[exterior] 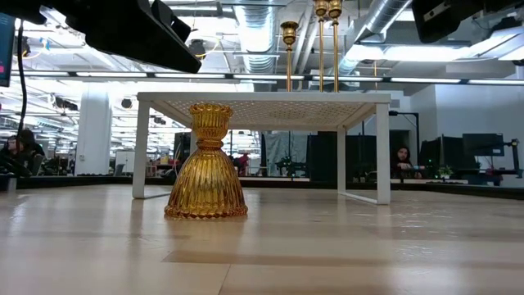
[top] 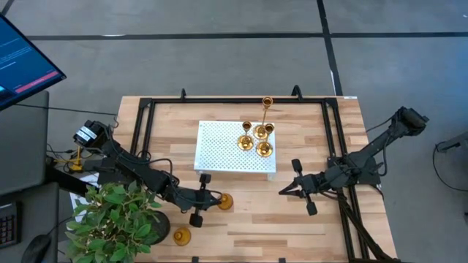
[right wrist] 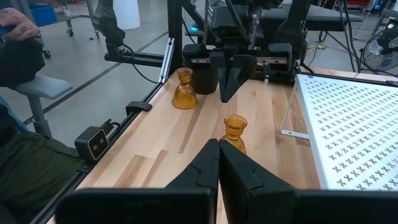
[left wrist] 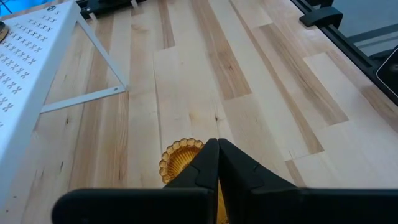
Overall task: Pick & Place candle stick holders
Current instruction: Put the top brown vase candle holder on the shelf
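At the far left of the high view a green potted plant (top: 117,219) sits at the table's (top: 314,226) front left corner, and just right of it a squat amber candle stick holder (top: 181,235) stands alone on the wood near the front edge. The left hand (top: 213,196) lies low over the table in front of the white perforated tray (top: 219,146), its two dark fingers pressed shut with nothing between them; a second amber holder (top: 225,201), ribbed and bell-shaped, stands upright just beside its tip, apparently not gripped. From table height that ribbed holder (exterior: 206,168) stands in front of the tray's legs. On the tray's right end a cluster of shiny gold holders stands close together: one (top: 246,142) at the left, one (top: 264,148) at the front, while a tall thin-stemmed holder (top: 267,103) stands just behind them. Further right, the right hand (top: 282,191) hovers over bare wood off the tray's front right corner, fingers closed and empty, pointing towards the left hand.
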Controlling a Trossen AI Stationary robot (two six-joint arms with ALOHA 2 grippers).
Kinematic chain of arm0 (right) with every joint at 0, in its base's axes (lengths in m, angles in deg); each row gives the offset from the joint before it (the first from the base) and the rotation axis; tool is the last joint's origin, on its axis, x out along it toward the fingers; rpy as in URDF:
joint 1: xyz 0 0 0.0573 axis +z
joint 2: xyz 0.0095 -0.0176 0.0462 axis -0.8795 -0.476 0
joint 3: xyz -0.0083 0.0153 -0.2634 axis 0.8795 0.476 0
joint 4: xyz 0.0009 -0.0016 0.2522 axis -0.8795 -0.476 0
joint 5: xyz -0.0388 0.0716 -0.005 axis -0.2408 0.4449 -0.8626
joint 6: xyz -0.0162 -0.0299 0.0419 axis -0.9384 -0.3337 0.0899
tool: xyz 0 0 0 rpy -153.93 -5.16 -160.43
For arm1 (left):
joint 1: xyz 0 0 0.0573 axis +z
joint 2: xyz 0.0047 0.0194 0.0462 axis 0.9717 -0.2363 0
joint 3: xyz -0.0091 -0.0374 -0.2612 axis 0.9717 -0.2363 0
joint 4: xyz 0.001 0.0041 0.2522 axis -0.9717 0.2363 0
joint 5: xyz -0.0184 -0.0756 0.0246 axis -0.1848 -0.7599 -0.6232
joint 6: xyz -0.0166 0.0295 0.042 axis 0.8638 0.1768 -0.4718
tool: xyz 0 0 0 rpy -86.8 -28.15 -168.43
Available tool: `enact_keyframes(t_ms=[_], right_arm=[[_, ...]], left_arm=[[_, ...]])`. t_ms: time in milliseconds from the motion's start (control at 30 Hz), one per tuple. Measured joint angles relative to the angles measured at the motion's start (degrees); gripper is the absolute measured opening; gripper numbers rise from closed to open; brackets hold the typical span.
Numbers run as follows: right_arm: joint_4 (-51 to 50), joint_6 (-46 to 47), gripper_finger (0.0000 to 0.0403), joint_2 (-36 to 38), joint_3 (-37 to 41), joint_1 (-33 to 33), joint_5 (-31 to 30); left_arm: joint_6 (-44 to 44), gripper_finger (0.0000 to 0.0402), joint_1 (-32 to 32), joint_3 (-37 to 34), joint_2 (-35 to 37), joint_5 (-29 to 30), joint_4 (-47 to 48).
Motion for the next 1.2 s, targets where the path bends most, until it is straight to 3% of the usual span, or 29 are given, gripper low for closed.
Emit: enact_keyframes(t_ms=[267,567,867,1200], right_arm=[[0.0,0.1,0.0,0.0,0.0,0.0,0.0],[0.5,1.5,0.0,0.0,0.0,-0.1,-0.5],[0.6,4.7,0.0,0.0,-0.1,-0.1,-3.1],[0.5,4.7,0.0,0.0,-0.1,0.0,-3.1]], left_arm=[[1.7,0.0008,0.0,0.0,0.0,0.0,-0.6],[16.2,0.0005,1.2,0.0,0.0,-0.2,-8.1],[40.4,0.0004,2.9,0.0,0.0,-2.3,-6.9],[56.4,0.0003,2.9,-0.1,2.6,-1.1,8.2]])
